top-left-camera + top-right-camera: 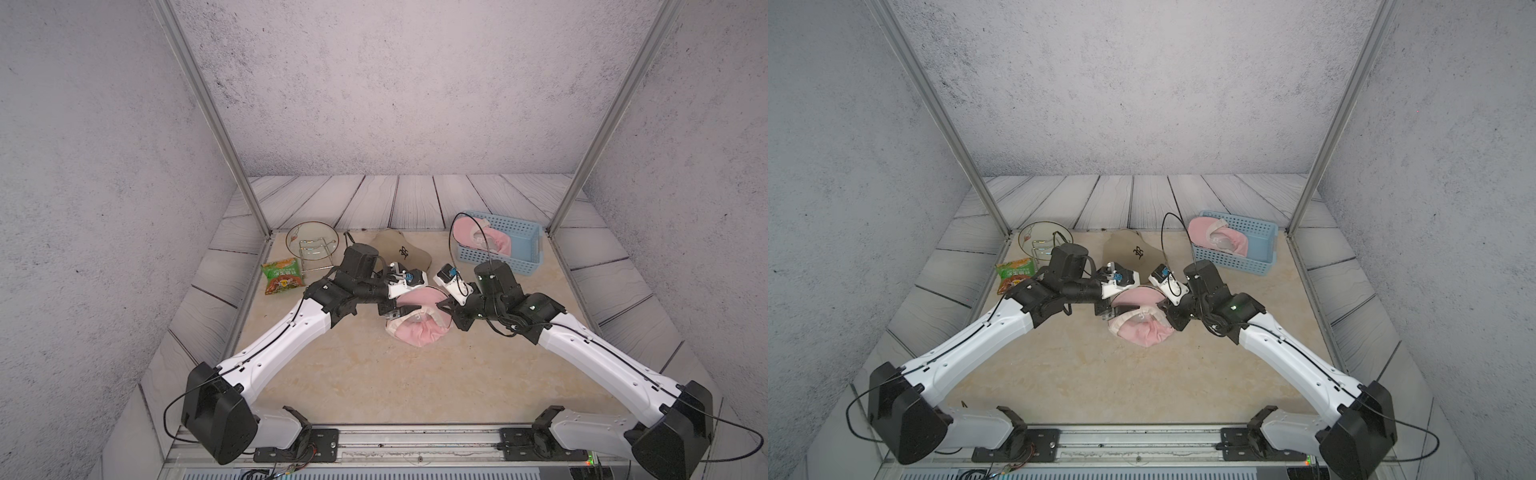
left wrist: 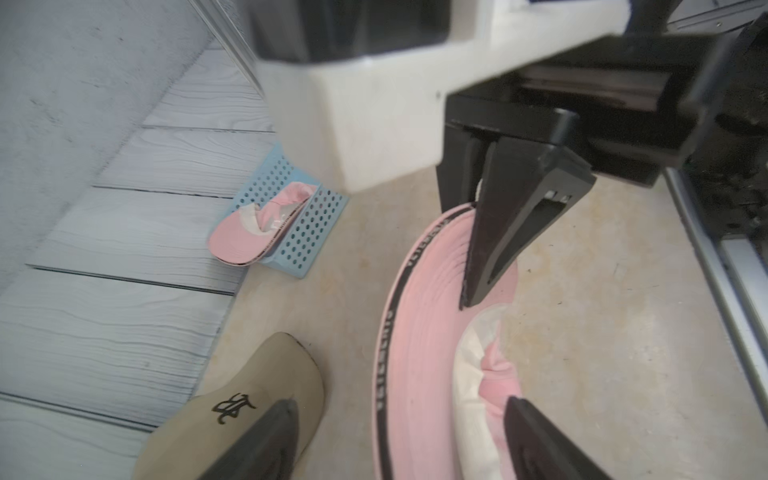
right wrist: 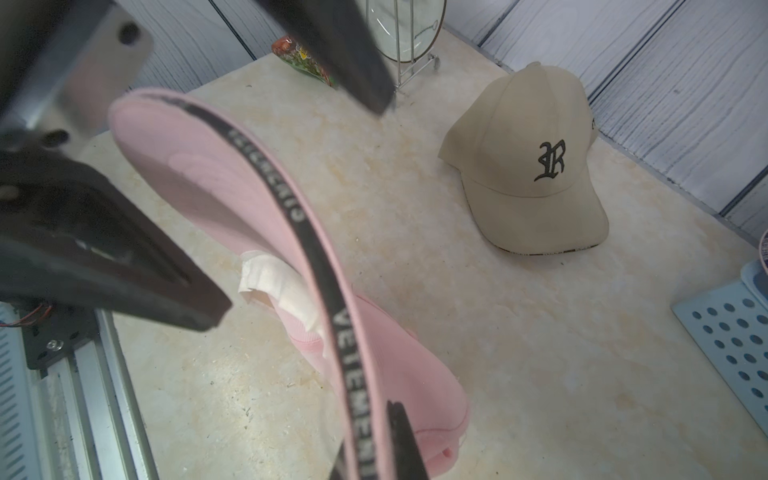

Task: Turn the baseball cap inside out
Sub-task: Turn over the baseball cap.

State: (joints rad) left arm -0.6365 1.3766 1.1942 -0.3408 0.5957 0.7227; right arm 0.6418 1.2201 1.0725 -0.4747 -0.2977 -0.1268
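Spreads the left fingers wide, with nothing held. Straddles the brim of the pink cap with the left gripper, low in the left wrist view. Pinches that brim tight with the right gripper, shut flat on the edge, right of centre in the same view. Holds the pink cap up by the brim in the middle of both top views and lets the soft part hang clear of the table, with some white lining on show. Looks about half turned. Could go wrong by closing the left too soon: grabs only the stiff brim, misses the soft cloth. Could also yank the brim out of the right pinch by pulling too hard. Would then drop the cap flat and need a new grab. Leaves the tan cap alone, upper right in the right wrist view.
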